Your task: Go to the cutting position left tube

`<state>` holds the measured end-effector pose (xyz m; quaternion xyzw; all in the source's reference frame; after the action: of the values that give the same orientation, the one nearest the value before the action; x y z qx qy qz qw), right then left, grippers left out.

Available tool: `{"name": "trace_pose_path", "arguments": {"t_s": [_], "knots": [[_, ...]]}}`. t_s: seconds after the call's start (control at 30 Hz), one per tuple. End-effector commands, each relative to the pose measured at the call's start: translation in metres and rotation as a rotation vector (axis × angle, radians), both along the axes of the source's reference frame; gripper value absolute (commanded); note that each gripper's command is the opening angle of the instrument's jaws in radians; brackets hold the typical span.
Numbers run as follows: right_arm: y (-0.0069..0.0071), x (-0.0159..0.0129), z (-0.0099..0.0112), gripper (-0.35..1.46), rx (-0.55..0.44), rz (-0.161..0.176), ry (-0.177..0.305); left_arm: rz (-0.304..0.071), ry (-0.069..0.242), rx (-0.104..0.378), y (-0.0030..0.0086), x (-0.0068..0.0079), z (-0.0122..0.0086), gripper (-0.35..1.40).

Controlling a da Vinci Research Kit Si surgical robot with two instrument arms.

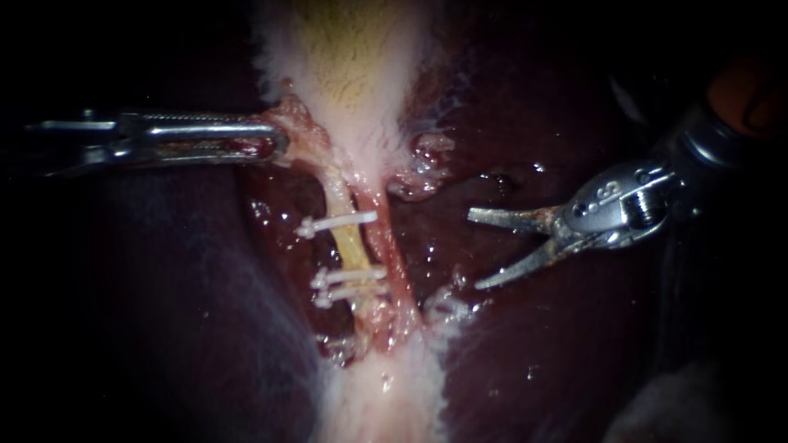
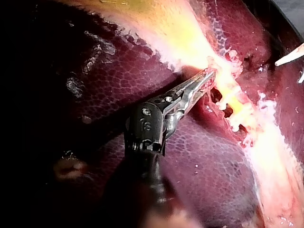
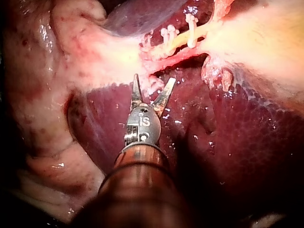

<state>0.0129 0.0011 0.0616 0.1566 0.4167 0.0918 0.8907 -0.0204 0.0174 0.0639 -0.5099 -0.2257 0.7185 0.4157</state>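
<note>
Endoscope view: the right instrument (image 1: 474,250), blades spread and gripping nothing, hung over the liver (image 1: 574,353), well right of the left tube (image 1: 348,244). That pale yellow tube lay beside a redder tube (image 1: 392,254), with a single clip (image 1: 338,221) across its far part and a pair of clips (image 1: 353,274) nearer. The gap between them, the likely cutting position, was unreached, so most of the approach remained. The shaft entered from the upper right, tips pointing left. The left instrument (image 1: 277,146), level from the left, was clenched on pink tissue (image 1: 300,123) near the gallbladder (image 1: 353,74).
</note>
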Motion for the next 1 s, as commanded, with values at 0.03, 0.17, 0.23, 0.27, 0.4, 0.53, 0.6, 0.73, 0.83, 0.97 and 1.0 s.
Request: {"name": "trace_pose_path", "arguments": {"t_s": [0.03,0.17,0.23,0.27,0.4,0.53,0.6,0.73,0.83,0.97,1.0], "knots": [[0.0,0.0001,0.0,1.43,0.0,0.0,0.0,0.0,0.0,-0.002,0.0,0.0,-0.0001,-0.35],[-0.0003,0.0007,0.0001,1.43,-0.002,0.002,-0.002,0.0,0.001,-0.003,-0.0001,0.0,0.0,-0.35],[-0.0005,0.0014,0.0003,1.45,-0.003,0.004,-0.003,0.0,0.001,-0.003,-0.0001,0.0001,-0.0001,-0.35],[-0.0006,0.0017,0.0004,1.45,0.0,0.001,-0.001,0.0,0.001,-0.003,-0.0002,0.0001,-0.0001,-0.35],[-0.0011,0.0035,0.001,1.45,0.018,-0.008,0.008,0.0,0.001,-0.003,-0.0003,0.0001,-0.0003,-0.35],[-0.0018,0.0053,0.0018,1.45,0.03,-0.013,0.016,-0.001,0.001,-0.003,-0.0004,0.0001,-0.0005,-0.35],[-0.0022,0.0062,0.0023,1.45,0.04,-0.019,0.018,0.001,0.002,-0.008,-0.0005,0.0001,-0.0006,-0.35],[-0.0031,0.0081,0.0034,1.45,0.073,-0.054,0.038,0.001,0.002,-0.008,-0.0006,0.0,-0.0008,-0.35],[-0.0035,0.0089,0.0041,1.43,0.081,-0.06,0.038,0.001,0.002,-0.008,-0.0007,0.0,-0.0009,-0.35],[-0.0036,0.0094,0.0051,1.43,0.095,-0.069,0.036,0.001,0.002,-0.008,-0.0008,0.0,-0.0011,-0.35],[-0.0035,0.0095,0.0053,1.43,0.097,-0.075,0.036,0.001,0.002,-0.008,-0.0008,0.0,-0.0012,-0.35]]}}
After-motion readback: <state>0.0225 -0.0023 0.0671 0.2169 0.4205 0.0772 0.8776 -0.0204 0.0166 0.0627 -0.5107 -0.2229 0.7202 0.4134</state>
